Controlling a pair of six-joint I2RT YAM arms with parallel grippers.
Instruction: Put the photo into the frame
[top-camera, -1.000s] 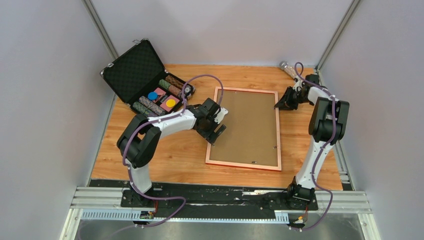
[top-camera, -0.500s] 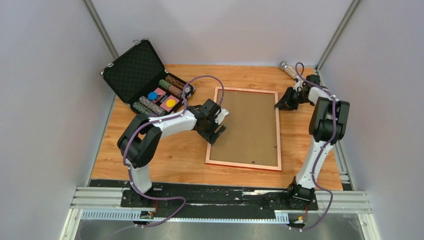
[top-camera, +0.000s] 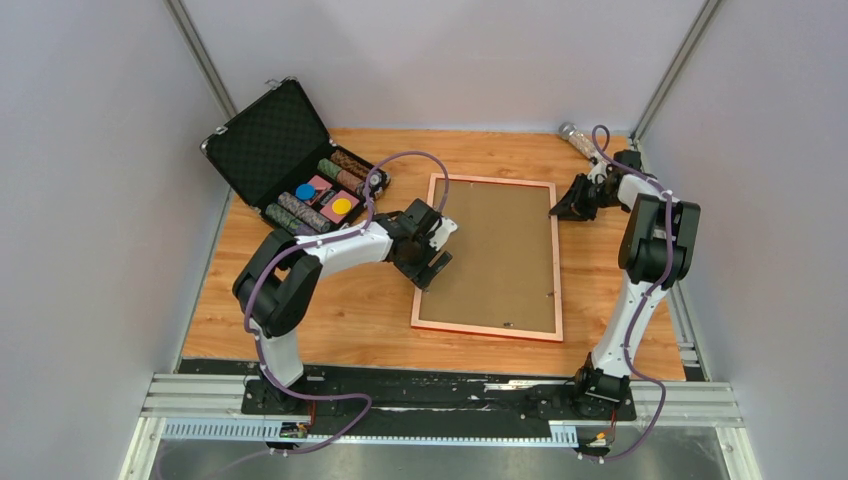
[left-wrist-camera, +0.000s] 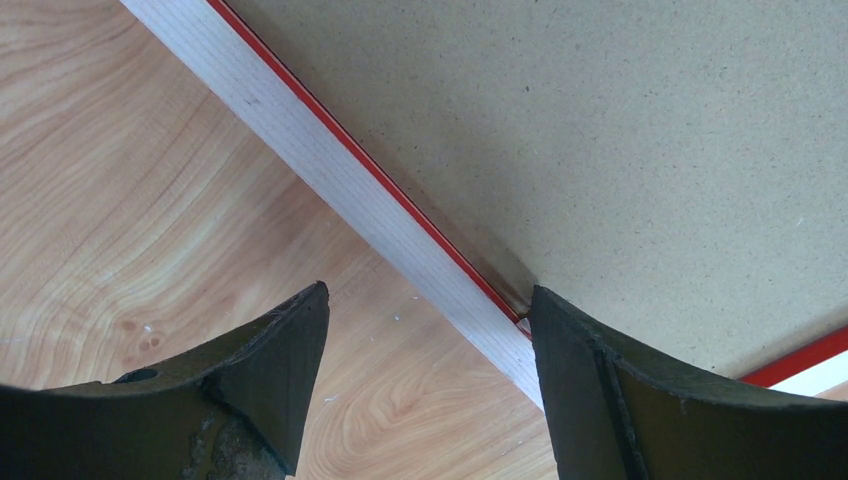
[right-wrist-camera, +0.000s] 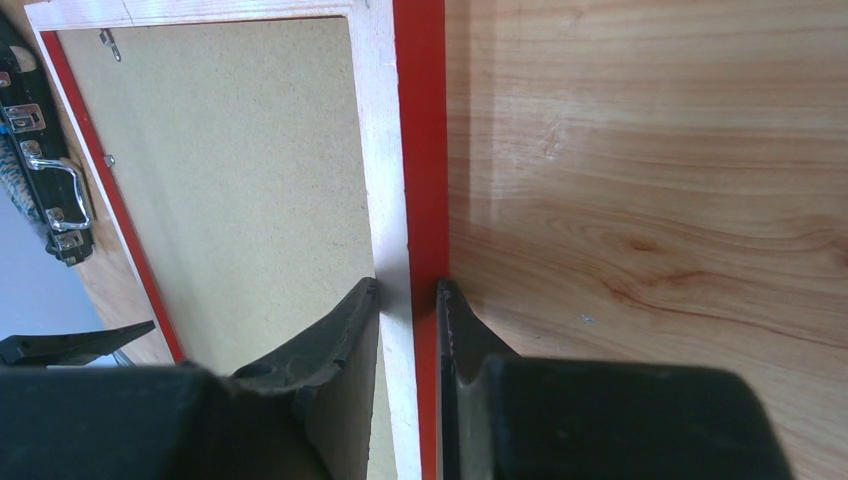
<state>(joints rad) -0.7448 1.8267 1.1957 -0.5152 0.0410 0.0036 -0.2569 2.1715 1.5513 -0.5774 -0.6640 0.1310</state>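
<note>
Wood-grain worktop (top-camera: 350, 300) carries everything. On its middle, nearer the right edge, the frame (top-camera: 486, 328) lies flat with its pinkish-copper face up, and a plain brown backing board (top-camera: 500, 250) fills it. At the far left corner a black foam-lined case (top-camera: 265, 140) stands open, with rows of chips (top-camera: 300, 212) in its tray. The left gripper (top-camera: 440, 247) hangs over the frame's left rail with its jaws spread wide, one finger above the worktop and one above the board, holding nothing. The right gripper (right-wrist-camera: 405, 288) is nearly closed, pinching the frame's right rail near its far corner, one finger inside and one outside. A small jar (top-camera: 575, 137) lies at the far right corner.
</note>
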